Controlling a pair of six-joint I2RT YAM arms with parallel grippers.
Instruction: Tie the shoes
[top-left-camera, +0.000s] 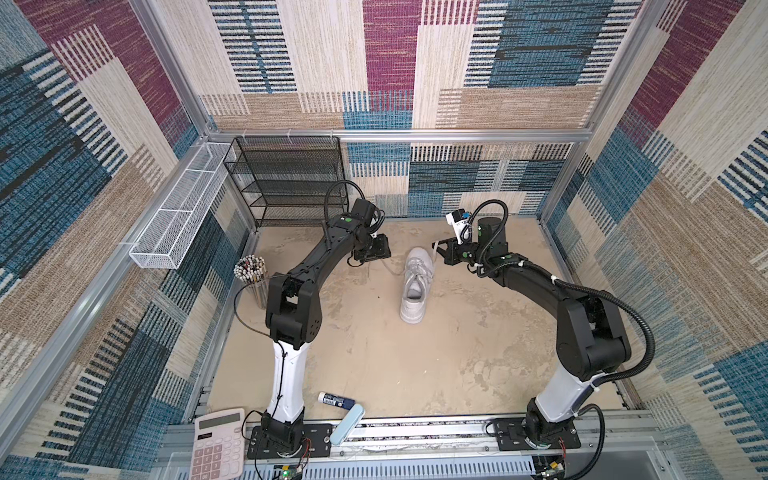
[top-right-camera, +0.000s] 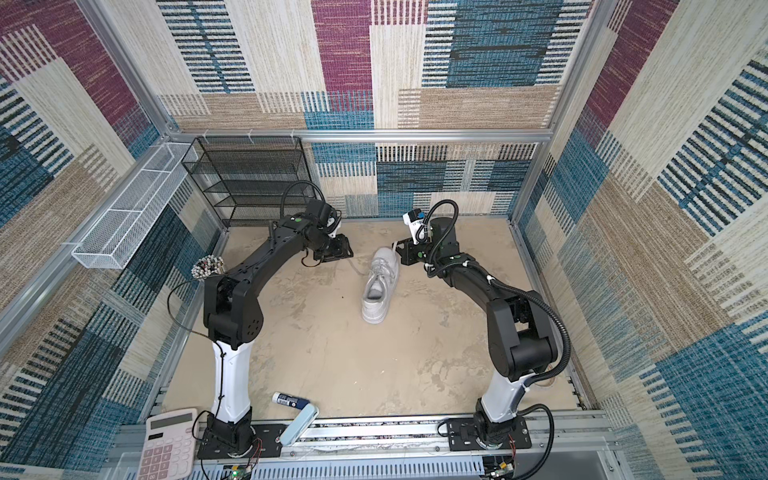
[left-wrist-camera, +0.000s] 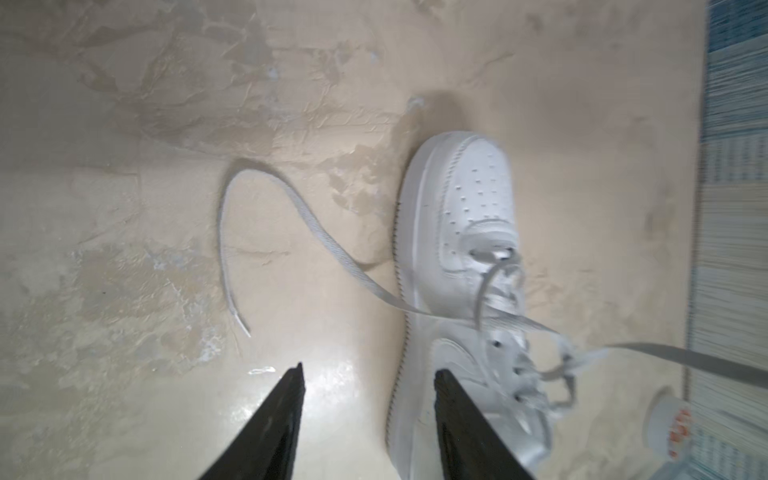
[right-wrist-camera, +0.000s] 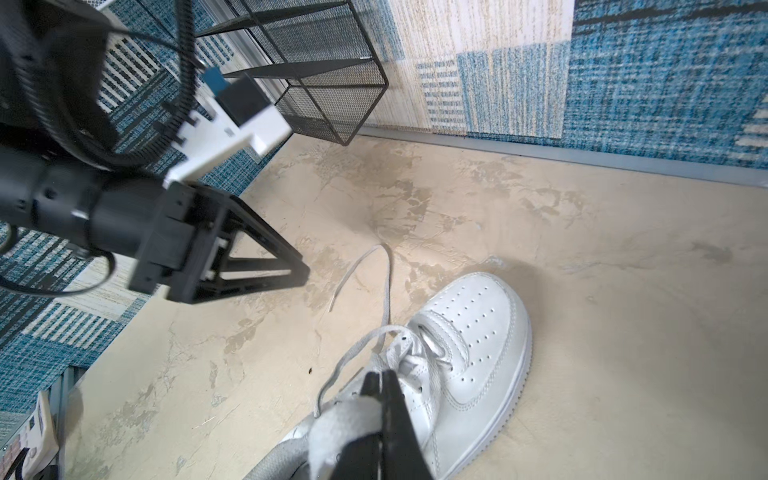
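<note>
the white sneaker (top-left-camera: 417, 282) stands mid-bench, toe toward the back wall. our right jaws are pinched shut on one lace (right-wrist-camera: 349, 419), drawn taut; our left jaws gape wide, empty, beside the shoe near the loose lace (left-wrist-camera: 316, 229). we judge a hard pull could drag or tip the light shoe, or slip the lace free. the black rack (top-left-camera: 286, 178) crowds the back left; open bench lies behind the heel.

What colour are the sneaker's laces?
White, the same as the sneaker itself. The laces show best in the left wrist view, against the beige floor.
</note>
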